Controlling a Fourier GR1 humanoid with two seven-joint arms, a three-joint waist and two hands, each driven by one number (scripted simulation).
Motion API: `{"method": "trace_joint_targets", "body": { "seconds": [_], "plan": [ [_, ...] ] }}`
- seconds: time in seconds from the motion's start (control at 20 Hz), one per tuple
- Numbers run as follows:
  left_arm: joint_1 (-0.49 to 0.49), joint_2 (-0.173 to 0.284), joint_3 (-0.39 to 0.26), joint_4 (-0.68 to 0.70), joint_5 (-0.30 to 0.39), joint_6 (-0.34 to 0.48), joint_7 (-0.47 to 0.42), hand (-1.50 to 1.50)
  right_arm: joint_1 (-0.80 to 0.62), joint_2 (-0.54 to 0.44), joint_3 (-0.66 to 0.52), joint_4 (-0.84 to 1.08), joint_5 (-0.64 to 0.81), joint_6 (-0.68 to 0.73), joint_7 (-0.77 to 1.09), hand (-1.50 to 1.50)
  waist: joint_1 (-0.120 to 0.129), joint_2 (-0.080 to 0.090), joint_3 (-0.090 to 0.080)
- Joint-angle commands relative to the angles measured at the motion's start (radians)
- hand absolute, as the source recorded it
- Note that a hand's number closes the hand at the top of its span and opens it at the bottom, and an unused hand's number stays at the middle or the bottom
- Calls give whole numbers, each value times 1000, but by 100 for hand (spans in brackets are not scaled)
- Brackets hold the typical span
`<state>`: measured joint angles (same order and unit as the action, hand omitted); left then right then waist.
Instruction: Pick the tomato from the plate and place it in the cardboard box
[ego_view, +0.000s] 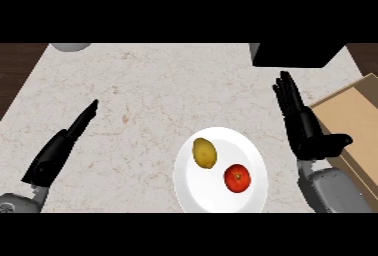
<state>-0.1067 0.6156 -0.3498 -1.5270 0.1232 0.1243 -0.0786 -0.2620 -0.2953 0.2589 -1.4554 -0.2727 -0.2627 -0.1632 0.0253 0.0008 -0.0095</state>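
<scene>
Head view, tomato (237, 178) on plate (221, 200), cardboard box (354, 125)

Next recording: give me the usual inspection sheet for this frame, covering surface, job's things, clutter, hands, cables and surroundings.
Surface: pale marble counter, dark wood showing at its left and right edges.
Job's things: red tomato on the white plate, untouched; cardboard box at the right edge, partly out of view.
Clutter: yellow-brown potato on the same plate, left of the tomato and apart from it.
Hands: left hand open, at lower left, holding nothing; right hand open, between plate and box, holding nothing.
Cables: nothing seen.
Surroundings: black object at top right and grey round object at top left, both cut off.
</scene>
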Motion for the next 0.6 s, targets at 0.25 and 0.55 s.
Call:
{"method": "trace_joint_targets", "body": {
  "seconds": [0.25, 0.55],
  "plan": [
    [-94, -24, 84, -43, 14, -8, -55, 0, -131, -295, -151, -295, -91, 252, 87, -150, -49, -13, 8],
    [-125, -84, 86, 64, 35, -67, -74, 0, 90, -473, -138, -236, 103, 391, -153, -150, -49, 0, 10]
  ]
}}
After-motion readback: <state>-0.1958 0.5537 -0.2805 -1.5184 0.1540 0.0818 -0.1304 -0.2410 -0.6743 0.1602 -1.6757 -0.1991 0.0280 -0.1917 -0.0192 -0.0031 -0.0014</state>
